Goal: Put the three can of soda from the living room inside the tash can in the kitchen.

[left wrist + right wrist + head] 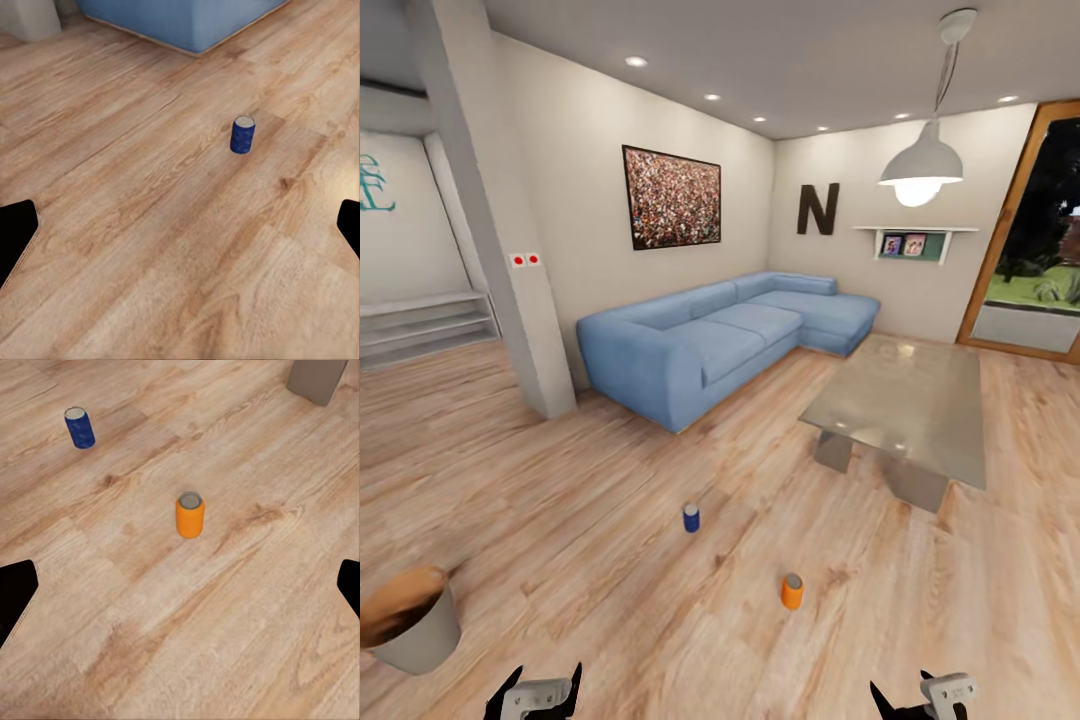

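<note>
1. Light wood plank floor (610, 560) runs across the living room before us, with a blue sofa (710, 340) set against the far wall and a glass table (905, 400) to its right.
2. We see an orange can of soda (792, 591) standing upright on the floor, out in the open, near the front of the table and well apart from the sofa.
3. We also see a blue can (691, 518) upright on the floor, to the left of the orange one and farther from us, the two apart from each other.
4. At the lower left edge of our head view stands a round bin (410, 620), grey-tan outside with a brown inside, on the floor and well apart from both cans.
5. Our left pincer (538, 695) sits at the bottom edge, its dark fingers spread apart and holding nothing; its wrist view looks onto the blue can.
6. Our right pincer (922, 700) is likewise at the bottom edge, fingers apart and empty; its wrist view shows the orange can nearer and the blue can beyond it.
7. A framed picture (671, 197), a black letter N (817, 209) and a hanging lamp (921, 165) mark the walls and ceiling.
</note>
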Available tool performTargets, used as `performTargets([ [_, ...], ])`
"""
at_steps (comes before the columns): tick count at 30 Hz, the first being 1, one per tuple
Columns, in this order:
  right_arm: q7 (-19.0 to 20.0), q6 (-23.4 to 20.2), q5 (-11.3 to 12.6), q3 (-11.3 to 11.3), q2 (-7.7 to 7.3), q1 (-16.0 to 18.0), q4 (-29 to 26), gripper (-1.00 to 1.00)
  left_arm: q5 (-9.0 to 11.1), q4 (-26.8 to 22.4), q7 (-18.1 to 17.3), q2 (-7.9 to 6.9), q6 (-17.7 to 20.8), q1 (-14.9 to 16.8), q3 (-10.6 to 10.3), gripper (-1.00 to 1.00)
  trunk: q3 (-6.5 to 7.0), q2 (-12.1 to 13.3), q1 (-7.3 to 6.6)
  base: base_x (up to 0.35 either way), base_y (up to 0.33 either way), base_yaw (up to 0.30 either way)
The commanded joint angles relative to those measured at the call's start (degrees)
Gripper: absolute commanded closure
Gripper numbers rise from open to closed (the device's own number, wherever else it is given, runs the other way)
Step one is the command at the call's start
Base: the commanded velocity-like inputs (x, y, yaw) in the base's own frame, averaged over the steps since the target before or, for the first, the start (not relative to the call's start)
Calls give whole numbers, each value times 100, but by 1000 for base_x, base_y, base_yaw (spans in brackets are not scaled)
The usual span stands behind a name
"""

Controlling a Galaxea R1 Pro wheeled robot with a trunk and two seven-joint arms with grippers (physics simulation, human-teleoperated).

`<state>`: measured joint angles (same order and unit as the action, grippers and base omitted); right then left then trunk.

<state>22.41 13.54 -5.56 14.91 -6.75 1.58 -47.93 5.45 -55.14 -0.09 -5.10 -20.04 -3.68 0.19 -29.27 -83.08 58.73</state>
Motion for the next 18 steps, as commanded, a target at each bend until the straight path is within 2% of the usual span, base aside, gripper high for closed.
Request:
performTargets([
  [1, 0, 2, -1, -1, 0, 0, 8, -100, 0, -1, 0, 0, 0, 0, 0, -100, 0, 0, 0, 203, 176, 51],
  [6, 0, 0, -5, -5, -1, 0, 39, -100, 0, -17, 0, 0, -7, -9, -1, -100, 0, 0, 0, 142, 102, 21],
  [18, 0, 4, -6, -7, -1, 0, 47, -100, 0, -11, 0, 0, -8, -18, -1, -100, 0, 0, 0, 14, 10, 2],
])
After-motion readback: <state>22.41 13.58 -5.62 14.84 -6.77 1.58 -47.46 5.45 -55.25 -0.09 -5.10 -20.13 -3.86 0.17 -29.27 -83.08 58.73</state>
